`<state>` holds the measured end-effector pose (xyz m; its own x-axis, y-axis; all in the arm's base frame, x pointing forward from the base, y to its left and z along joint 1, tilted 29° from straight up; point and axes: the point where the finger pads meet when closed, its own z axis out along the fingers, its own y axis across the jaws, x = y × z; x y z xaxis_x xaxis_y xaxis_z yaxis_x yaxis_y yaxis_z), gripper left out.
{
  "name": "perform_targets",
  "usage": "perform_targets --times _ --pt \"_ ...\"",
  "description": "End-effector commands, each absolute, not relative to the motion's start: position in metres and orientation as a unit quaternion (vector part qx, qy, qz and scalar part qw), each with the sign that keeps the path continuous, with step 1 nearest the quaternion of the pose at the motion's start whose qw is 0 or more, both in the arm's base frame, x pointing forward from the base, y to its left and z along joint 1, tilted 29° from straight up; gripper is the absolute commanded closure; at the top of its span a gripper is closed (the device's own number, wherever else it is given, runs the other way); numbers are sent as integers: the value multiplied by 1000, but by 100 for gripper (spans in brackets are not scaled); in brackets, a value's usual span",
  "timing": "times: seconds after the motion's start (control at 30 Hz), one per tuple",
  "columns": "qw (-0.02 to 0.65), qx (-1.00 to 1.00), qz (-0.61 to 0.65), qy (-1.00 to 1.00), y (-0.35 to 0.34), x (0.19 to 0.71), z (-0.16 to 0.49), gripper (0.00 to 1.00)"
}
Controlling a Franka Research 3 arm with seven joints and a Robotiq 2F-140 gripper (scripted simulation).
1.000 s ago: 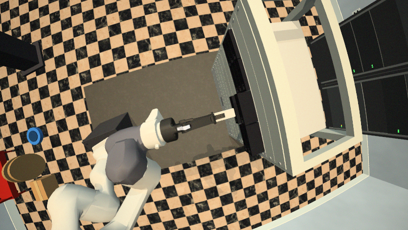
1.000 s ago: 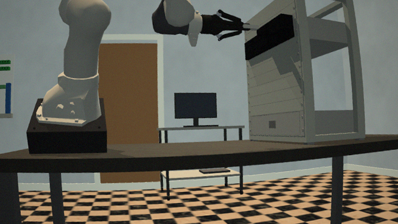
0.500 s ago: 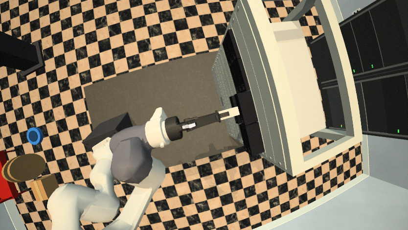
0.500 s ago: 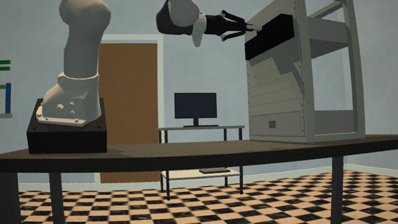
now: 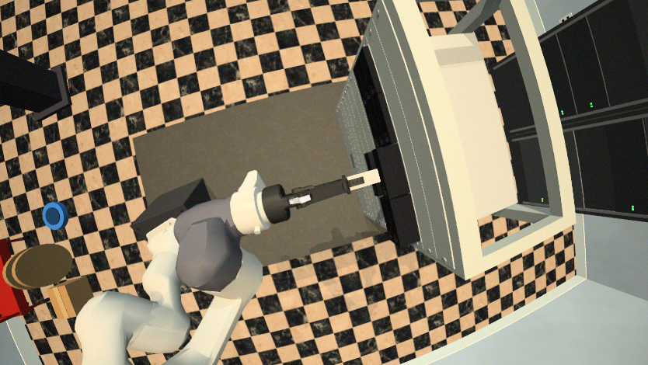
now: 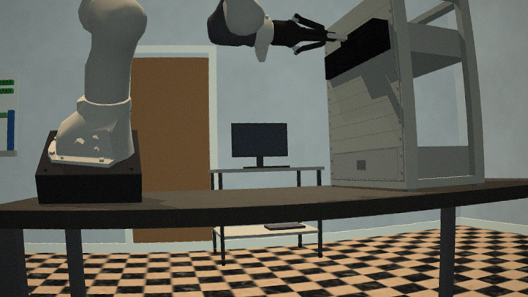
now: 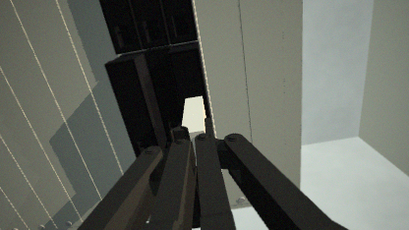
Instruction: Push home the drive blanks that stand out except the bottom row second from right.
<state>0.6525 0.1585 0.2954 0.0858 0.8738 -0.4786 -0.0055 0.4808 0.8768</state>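
The cream rack (image 5: 458, 190) (image 6: 402, 92) stands on the table with the black storage chassis (image 5: 369, 97) (image 6: 358, 47) near its top. My gripper (image 5: 369, 177) (image 6: 340, 36) (image 7: 196, 110) is shut and empty, held level, with its pale fingertips against the front of a black drive blank (image 5: 391, 165) (image 7: 129, 93) that stands out from the chassis face. Another blank (image 5: 404, 220) stands out beside it, toward the rack's near corner. The blanks farther along the front (image 5: 367, 77) (image 7: 147, 25) sit deeper. I cannot tell the rows apart in these views.
The brown table (image 5: 249, 136) (image 6: 219, 202) carries the rack and the arm's black base block (image 5: 174, 201) (image 6: 89, 183). Dark server cabinets (image 5: 603, 112) stand behind the rack. A desk with a monitor (image 6: 259, 139) and a door (image 6: 174, 125) are at the back.
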Motion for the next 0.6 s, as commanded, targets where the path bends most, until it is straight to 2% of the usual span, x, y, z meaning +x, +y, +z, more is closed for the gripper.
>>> perform_targets --times 0.0,0.57 --pt "635 372 344 583 157 654 295 100" --pt "635 372 344 583 157 654 293 100"
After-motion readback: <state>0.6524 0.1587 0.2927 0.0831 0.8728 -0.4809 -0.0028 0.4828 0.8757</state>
